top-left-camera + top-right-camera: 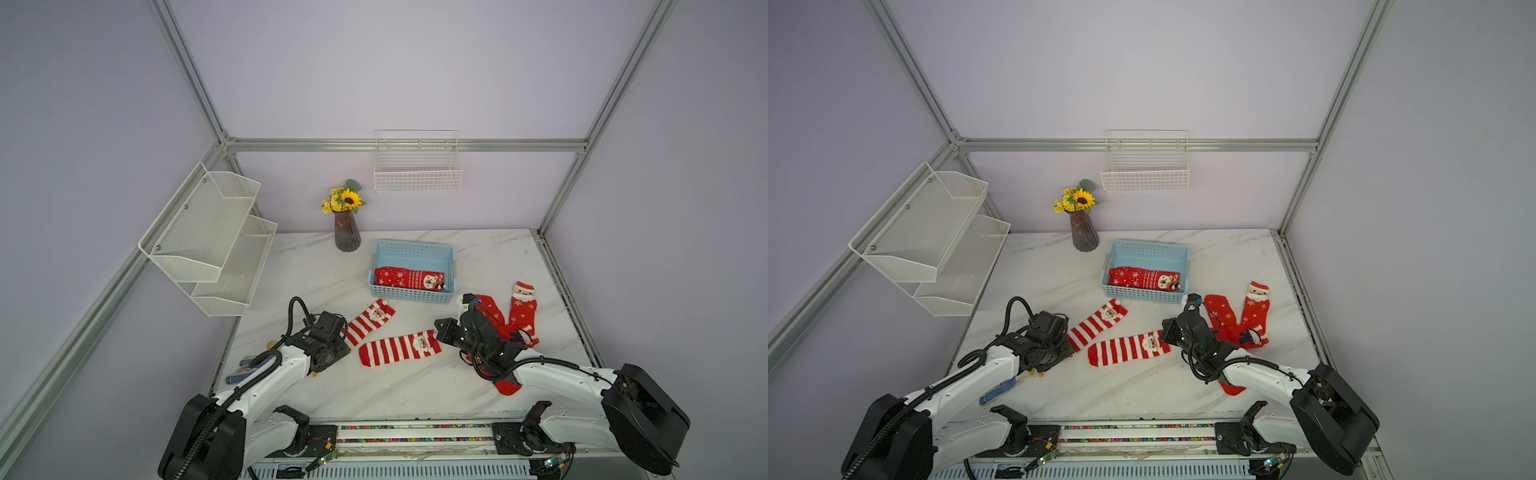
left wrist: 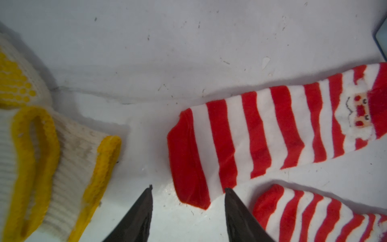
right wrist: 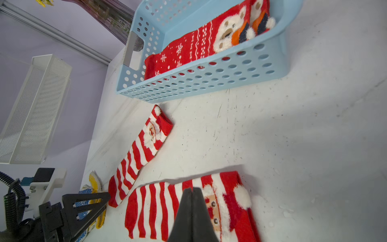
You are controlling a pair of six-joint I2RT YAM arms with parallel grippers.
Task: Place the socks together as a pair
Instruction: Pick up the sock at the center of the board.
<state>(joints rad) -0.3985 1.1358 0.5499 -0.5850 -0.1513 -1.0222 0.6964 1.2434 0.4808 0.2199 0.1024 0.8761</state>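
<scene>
In both top views we see two red-and-white striped socks with Santa faces at the cuffs lying mid-table. The far striped sock (image 1: pixel 370 322) and the near striped sock (image 1: pixel 399 348) lie just apart, toes toward eight and nine o'clock. At twelve o'clock from them, the blue basket (image 1: pixel 409 294) holds folded snowflake socks (image 1: pixel 409 278). At three o'clock, more red Santa socks (image 1: pixel 523 311) overlap. The glove (image 1: pixel 237 377) lies at nine o'clock.

In the left wrist view, the left gripper (image 2: pixel 188 188) stands partly open, with the far striped sock's red toe between its fingers.

In the right wrist view, the right gripper (image 3: pixel 191 189) is closed tight over the near striped sock's Santa face. It pinches no cloth.
</scene>
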